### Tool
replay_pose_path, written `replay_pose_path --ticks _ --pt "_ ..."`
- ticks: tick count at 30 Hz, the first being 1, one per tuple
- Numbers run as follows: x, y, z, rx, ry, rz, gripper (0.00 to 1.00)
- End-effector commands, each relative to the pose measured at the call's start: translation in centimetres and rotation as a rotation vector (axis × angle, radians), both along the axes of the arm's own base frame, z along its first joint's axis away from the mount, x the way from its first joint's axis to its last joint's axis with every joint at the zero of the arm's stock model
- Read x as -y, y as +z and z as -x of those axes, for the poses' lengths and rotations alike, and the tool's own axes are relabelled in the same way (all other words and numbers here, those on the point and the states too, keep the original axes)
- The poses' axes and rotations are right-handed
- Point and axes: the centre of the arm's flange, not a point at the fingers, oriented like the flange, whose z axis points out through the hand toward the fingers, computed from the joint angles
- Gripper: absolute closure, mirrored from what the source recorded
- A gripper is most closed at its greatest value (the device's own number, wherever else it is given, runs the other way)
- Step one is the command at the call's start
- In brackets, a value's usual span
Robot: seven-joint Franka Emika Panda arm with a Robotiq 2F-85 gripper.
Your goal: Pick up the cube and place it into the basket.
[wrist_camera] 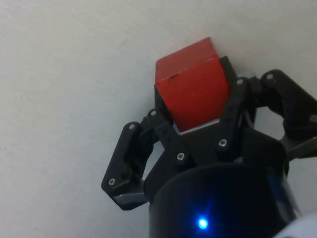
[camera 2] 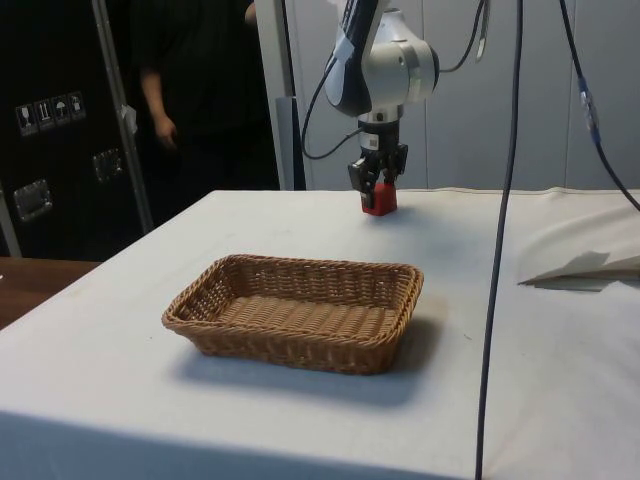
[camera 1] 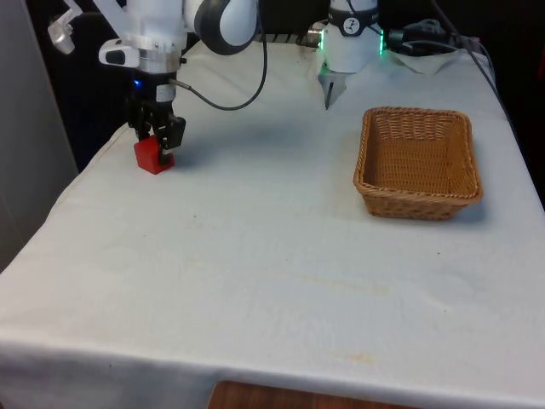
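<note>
Cube (camera 1: 153,157): solid red block, flat faces, crisp edges, a small notch near one upper edge in the wrist view (wrist_camera: 190,89). It sits at the cloth, well apart from the basket (camera 1: 418,198), towards the front view's left.
Gripper (camera 1: 157,136): black, two-fingered, closed down onto the cube's opposite sides, fingers straddling its upper part.
Basket: brown woven wicker, rectangular, shallow, nothing inside.
Table (camera 1: 272,281): white cloth cover.
Person (camera 2: 190,90): dark clothing, standing beyond the table's edge in the side view.
</note>
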Motion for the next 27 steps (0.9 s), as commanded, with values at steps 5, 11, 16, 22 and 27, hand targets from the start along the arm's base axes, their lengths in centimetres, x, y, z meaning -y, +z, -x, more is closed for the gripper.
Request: replay_pose_path --ticks 5,11,16,22,27 --pt "-0.2 -0.1 -0.1 0.009 -0.001 0.002 0.98" --pt "-1.0 1.0 -0.4 0.021 0.001 -0.003 0.98" --pt "-1.6 1.7 -0.5 0.035 -0.003 -0.013 0.98" --pt "-2.7 3.1 -0.6 0.061 -0.01 -0.029 0.98" --pt "-3.5 4.0 -0.7 0.079 -0.013 -0.04 0.98"
